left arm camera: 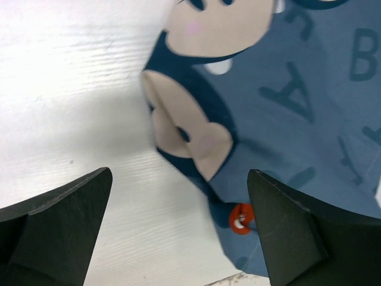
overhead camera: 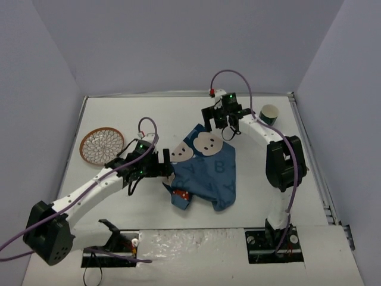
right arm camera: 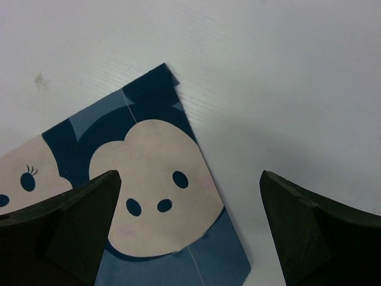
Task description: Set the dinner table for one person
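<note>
Left tool (left arm camera: 178,174), filling the bottom of its own wrist view, stands wide open with nothing between its fingers. The right tool (right arm camera: 190,176) is equally wide and also holds nothing.

Under both lies the worktop (overhead camera: 161,113), the white surface that is to be laid, taking up the middle and lower part of the overhead view. At its middle is the blue printed mat (overhead camera: 208,173). It is not flat: its near-left part looks folded over and rumpled. Its long axis runs roughly far to near, leaning a little to the right as it comes toward the bases.

The coming move probably turns on how the mat sits between the two tools. The left tool (overhead camera: 159,167) is at its left edge, with the cloth off to that tool's right. The right tool (overhead camera: 223,122) hangs over the far corner, which shows between its fingers, nearer the left one. Neither arm is clearly the closer, and I cannot tell whether either touches the cloth.

A round wicker disc (overhead camera: 102,145) lies well apart at far left, and a small cup (overhead camera: 269,113) stands at far right, just beside the right arm.
</note>
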Motion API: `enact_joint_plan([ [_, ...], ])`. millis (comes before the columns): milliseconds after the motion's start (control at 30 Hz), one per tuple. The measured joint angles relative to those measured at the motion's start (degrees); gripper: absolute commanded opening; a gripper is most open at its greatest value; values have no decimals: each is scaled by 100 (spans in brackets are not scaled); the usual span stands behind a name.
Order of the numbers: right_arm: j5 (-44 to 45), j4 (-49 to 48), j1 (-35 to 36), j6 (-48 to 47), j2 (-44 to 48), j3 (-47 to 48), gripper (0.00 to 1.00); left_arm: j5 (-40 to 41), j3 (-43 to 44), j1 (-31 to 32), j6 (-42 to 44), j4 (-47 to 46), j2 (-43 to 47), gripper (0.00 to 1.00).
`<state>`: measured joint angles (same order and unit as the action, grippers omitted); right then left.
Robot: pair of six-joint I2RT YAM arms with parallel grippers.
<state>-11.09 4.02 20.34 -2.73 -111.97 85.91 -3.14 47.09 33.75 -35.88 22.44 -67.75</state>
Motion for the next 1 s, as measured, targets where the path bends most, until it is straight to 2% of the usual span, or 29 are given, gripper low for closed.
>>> enact_joint_plan([
  [167, -750, 39, 13, -805, -683, 184, 100, -109, -420, -325, -42, -124, 117, 91],
  [333, -1036, 29, 72, -1267, -1077, 503, 100, -303, -461, -360, -33, -451, -274, 85],
  [533, -1201, -47, 121, -1530, -1442, 730, 100, -466, -474, -404, -53, -701, -903, 83],
  [1000, -1276, -205, 281, -1713, -1860, 1074, 100, -500, -643, -421, -91, -913, -882, 83],
])
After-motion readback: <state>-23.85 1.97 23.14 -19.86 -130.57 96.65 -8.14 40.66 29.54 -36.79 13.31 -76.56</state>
